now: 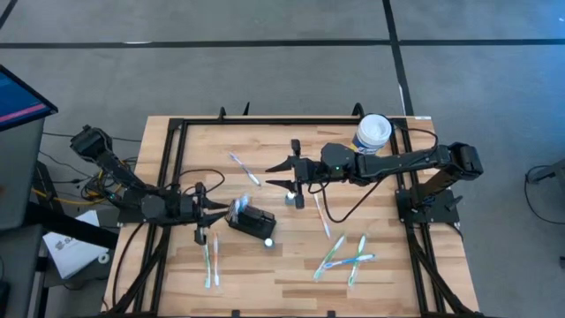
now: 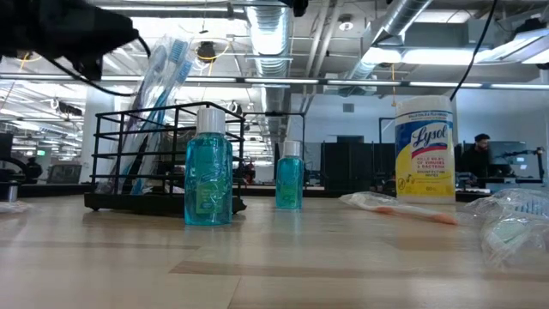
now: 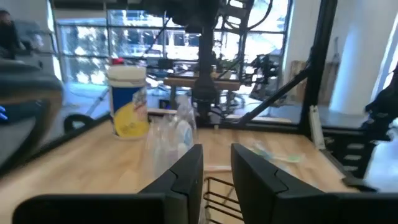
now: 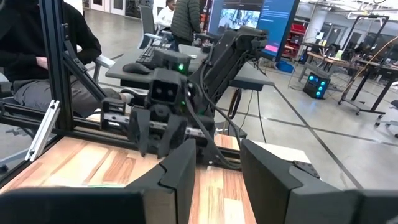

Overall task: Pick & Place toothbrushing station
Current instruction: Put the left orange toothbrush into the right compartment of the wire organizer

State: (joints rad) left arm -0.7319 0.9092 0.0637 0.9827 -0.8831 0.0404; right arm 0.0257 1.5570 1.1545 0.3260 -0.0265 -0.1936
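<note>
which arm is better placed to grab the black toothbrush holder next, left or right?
Left, probably. In the high view the left gripper sits right beside the toothbrushing station, fingers pointing at it, and its wrist view shows the wire rack just past its fingers. The right gripper hovers farther up the table, open and empty.

We see two dark, near-black arms built of slim jointed links. A small green light glows on the wrist block behind the right claw [image 1: 281,175], and a black cable loops loosely beneath that wrist. The left claw [image 1: 221,211] sits at the end of a similar arm with chunkier joint housings further back and thin dark cables trailing behind. Up close, each claw's fingers [image 4: 177,177] are matte black, flat-faced wedges with angular, bevelled edges and no visible markings.
</note>
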